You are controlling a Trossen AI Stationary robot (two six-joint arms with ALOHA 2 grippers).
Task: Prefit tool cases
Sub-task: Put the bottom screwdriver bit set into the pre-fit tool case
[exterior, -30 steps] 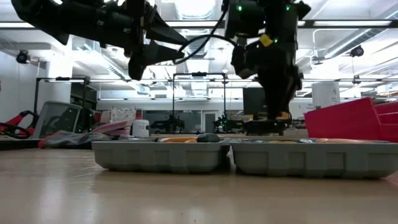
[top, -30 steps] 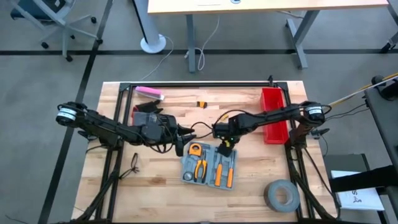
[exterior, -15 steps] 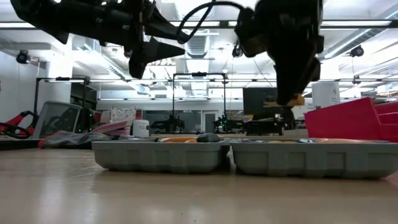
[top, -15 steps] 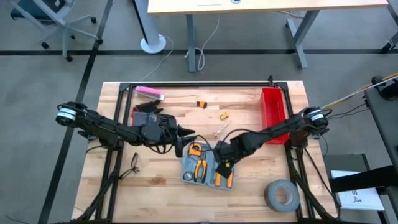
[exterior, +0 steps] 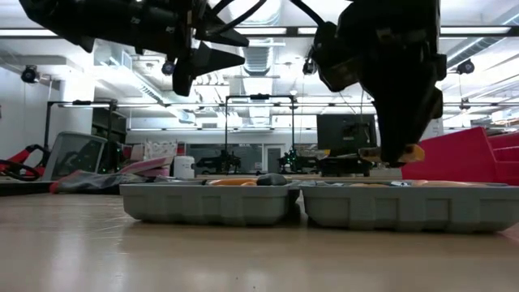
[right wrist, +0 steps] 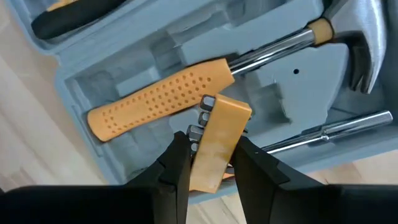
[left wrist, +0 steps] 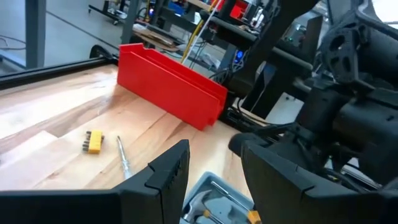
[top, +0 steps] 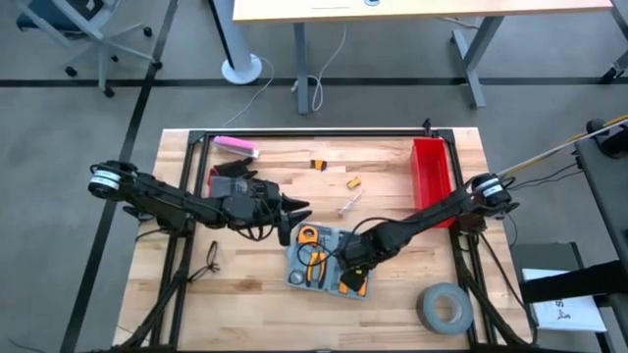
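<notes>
Case: your tool case (top: 329, 260) lies open on the surface, near the front, between the two arms.
Done so far: hammer (right wrist: 261, 50) and orange-handled pliers (top: 316, 267) already sit in their slots.
In hand: your right end effector (right wrist: 208, 165) is clamped on a yellow bit holder (right wrist: 217, 140), hovering just over the case's right half.
Left arm: your left end effector (left wrist: 211, 168) waits left of the case, fingers apart, holding nothing.
Left to do: I'd say seat the holder, then collect the loose yellow piece (top: 353, 182) and small screwdriver (top: 348, 205) lying farther back.
Only the right wrist view: shows the grip and the slot beneath.
Only the low view: shows the holder still above the rim.
</notes>
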